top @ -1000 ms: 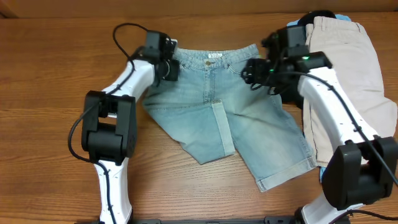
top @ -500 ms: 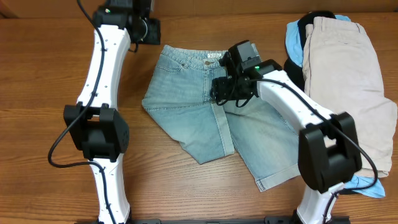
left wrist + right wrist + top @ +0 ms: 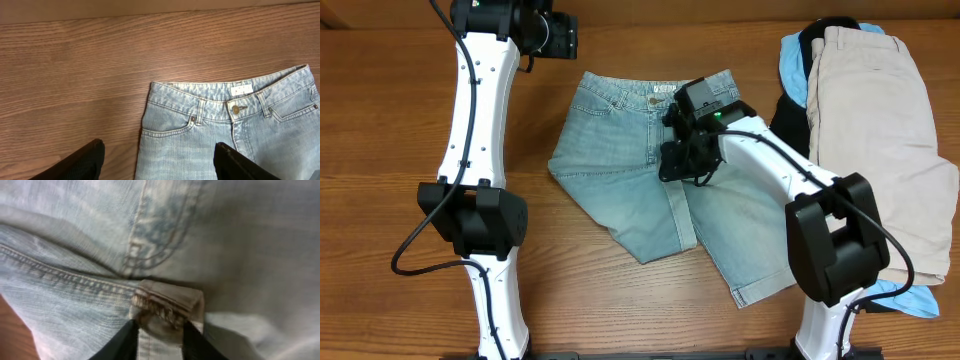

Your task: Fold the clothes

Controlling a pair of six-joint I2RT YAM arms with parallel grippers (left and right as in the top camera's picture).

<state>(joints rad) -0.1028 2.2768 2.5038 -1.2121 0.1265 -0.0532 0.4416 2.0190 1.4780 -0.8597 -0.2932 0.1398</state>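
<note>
Worktop [image 3: 380,150]: warm brown wood, fine horizontal grain.
Denim shorts [image 3: 670,190], centre: faded light blue, paler wash down legs, tan stitching on seams.
Button [image 3: 235,108] on waistband: brass. Label [image 3: 241,90]: white.
Beige shorts [image 3: 875,130], 3 o'clock: plain pale sand.
Black garment [image 3: 785,112], at 9 o'clock edge of beige shorts: solid black.
Sky-blue garment [image 3: 792,60]: plain bright blue, showing at 1 o'clock and 5 o'clock.
Left arm [image 3: 475,100], right arm [image 3: 770,160]: white shells, black joints, black cables.
Left end effector [image 3: 560,38], 11 o'clock: black.
Right end effector [image 3: 680,160], centre: black.
</note>
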